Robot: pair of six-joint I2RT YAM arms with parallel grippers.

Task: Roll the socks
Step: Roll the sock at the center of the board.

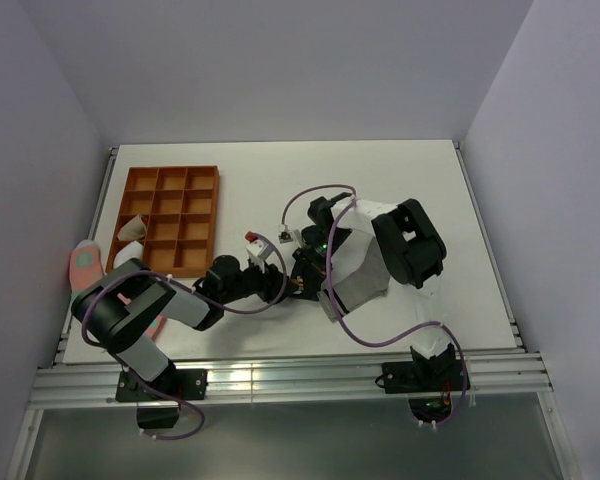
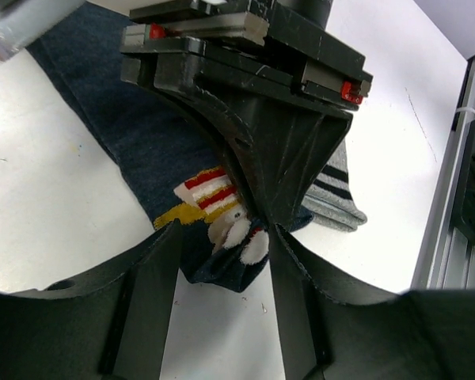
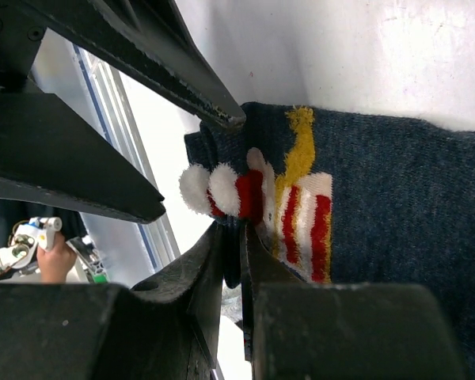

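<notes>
White table (image 1: 410, 190), orange tray (image 1: 170, 215) on its left. The navy sock (image 2: 127, 134) lies flat mid-table near the front edge, with the grey sock (image 2: 336, 198) touching it. The left gripper (image 2: 223, 231) is spread around the navy sock's end. The right gripper (image 3: 233, 233) pinches the sock beside its red-and-white striped patch (image 3: 305, 226).

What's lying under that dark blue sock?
A grey striped sock peeks out from beneath the navy sock. How far it runs underneath is hidden by the navy fabric and the right tool pinching it.
</notes>
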